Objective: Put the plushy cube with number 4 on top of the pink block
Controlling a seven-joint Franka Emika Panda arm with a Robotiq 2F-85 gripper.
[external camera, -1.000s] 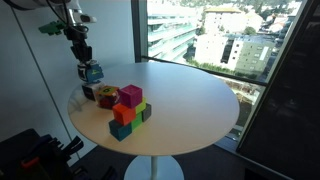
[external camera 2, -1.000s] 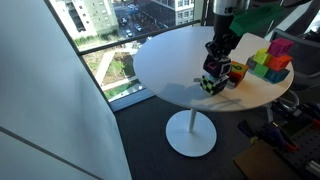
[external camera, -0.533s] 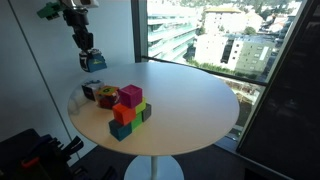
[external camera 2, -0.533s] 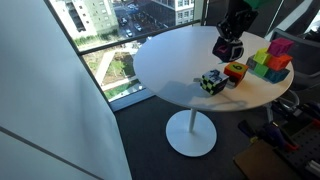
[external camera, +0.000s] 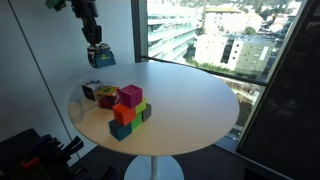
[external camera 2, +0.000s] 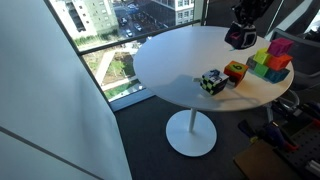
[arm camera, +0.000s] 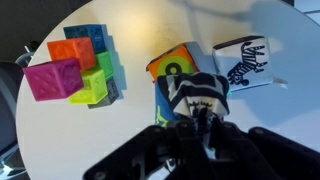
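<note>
My gripper (external camera: 95,40) is shut on the plushy cube with number 4 (external camera: 100,58), teal-blue, and holds it high above the round white table (external camera: 190,100). It also shows held in the air in an exterior view (external camera 2: 238,37). In the wrist view the cube (arm camera: 196,94) shows a black-and-white patterned face between my fingers, with my gripper (arm camera: 195,125) below it. The pink block (external camera: 130,96) tops a small stack of coloured blocks. It also shows in an exterior view (external camera 2: 280,47) and at the left of the wrist view (arm camera: 55,78).
An orange-red block (external camera: 123,113), green blocks (external camera: 141,108) and a teal block (external camera: 120,130) sit under and beside the pink one. A smaller multicoloured plush cube (arm camera: 172,62) and a zebra-print cube (arm camera: 243,60) lie on the table near its edge. Tall windows stand behind.
My gripper has lifted the teal plush cube higher above the table, drifting toward the block stack.
</note>
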